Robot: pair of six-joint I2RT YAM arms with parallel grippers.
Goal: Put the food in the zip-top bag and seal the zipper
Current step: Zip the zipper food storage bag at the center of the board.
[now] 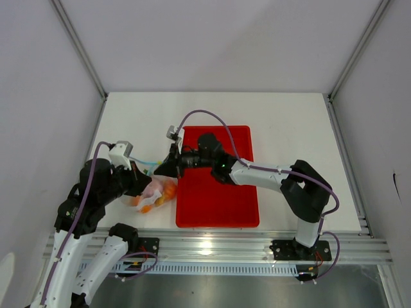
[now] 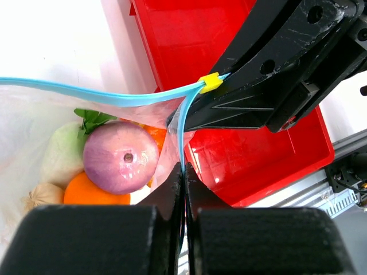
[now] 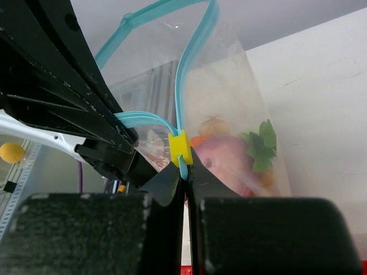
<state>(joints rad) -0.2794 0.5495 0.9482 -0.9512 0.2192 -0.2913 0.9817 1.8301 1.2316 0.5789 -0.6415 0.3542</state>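
we are recording left gripper [image 2: 183, 172] and right gripper [image 3: 184, 171] both clamping the zipper [image 2: 103, 96] of the zip-top bag [image 2: 34, 114], just left of the red tray [image 2: 189, 34].

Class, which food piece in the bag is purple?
The purple onion, round with a small central hole; its neighbours are orange, white or green-leaved.

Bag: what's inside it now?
Through the bag: onion, radish, orange, garlic. Behind the onion, mostly covered, is likely the pumpkin. Ginger not visible; the other pieces may hide it.
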